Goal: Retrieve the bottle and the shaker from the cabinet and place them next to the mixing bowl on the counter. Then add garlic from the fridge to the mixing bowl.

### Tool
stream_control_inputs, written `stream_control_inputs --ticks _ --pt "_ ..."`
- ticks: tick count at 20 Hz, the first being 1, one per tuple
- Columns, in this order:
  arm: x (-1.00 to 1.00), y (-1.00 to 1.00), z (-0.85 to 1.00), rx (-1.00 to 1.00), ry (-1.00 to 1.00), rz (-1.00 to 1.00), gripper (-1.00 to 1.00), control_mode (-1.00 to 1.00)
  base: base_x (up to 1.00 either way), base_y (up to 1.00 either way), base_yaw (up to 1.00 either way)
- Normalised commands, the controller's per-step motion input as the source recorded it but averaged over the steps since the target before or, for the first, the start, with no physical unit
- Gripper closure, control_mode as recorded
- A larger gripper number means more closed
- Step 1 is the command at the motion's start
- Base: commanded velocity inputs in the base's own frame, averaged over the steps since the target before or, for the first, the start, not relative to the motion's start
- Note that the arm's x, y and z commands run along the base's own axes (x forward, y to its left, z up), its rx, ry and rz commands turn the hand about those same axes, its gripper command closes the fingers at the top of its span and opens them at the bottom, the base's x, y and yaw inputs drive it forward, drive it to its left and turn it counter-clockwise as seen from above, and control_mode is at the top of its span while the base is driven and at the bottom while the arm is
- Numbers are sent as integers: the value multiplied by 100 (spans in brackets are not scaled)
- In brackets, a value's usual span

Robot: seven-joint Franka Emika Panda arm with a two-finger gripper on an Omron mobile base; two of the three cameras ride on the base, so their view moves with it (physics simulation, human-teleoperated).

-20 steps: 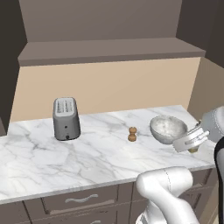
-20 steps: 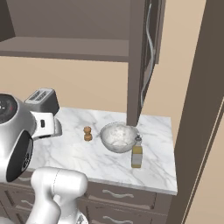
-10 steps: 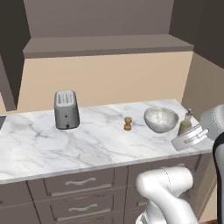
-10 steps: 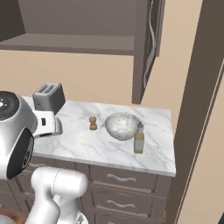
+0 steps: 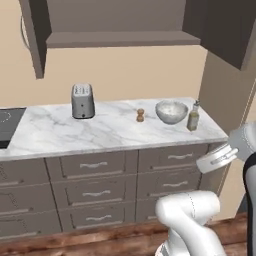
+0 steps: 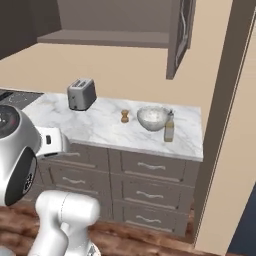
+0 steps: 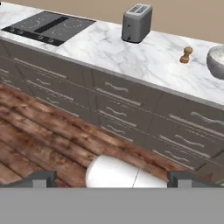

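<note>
On the marble surface (image 5: 60,132), left to right, stand one toaster (image 5: 82,100), one shaker (image 5: 140,115), one bowl (image 5: 171,111) and one bottle (image 5: 193,116). The shaker is just at the bowl's 9 o'clock and the bottle close at its 3 o'clock, both apart from it and upright. The open cabinet (image 5: 117,37) hangs above at 12 o'clock, its shelf bare where it can be seen.

The robot's gripper (image 7: 111,180) is spread wide and holds nothing. In the hand view it looks across the wooden floor (image 7: 39,135) at the drawer fronts (image 7: 118,98), with a cooktop (image 7: 48,27) at 10 o'clock, the toaster at 12 o'clock and the shaker at 1 o'clock. The bowl sits at the gripper's 2 o'clock, up and to the right, well apart.

By the look of it, bottle and shaker are already placed; what remains is the garlic. Neither fridge nor garlic can be made out, so which way the garlic lies from the gripper cannot be told.
</note>
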Motion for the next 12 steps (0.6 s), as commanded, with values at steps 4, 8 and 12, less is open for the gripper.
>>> stream_control_inputs --ticks 4,8,12 --pt "0 0 0 0 0 0 -100 100 -62 -4 30" --pt "0 0 0 0 0 0 -100 100 -39 0 50" --pt "0 0 0 0 0 0 -100 100 -12 0 72"
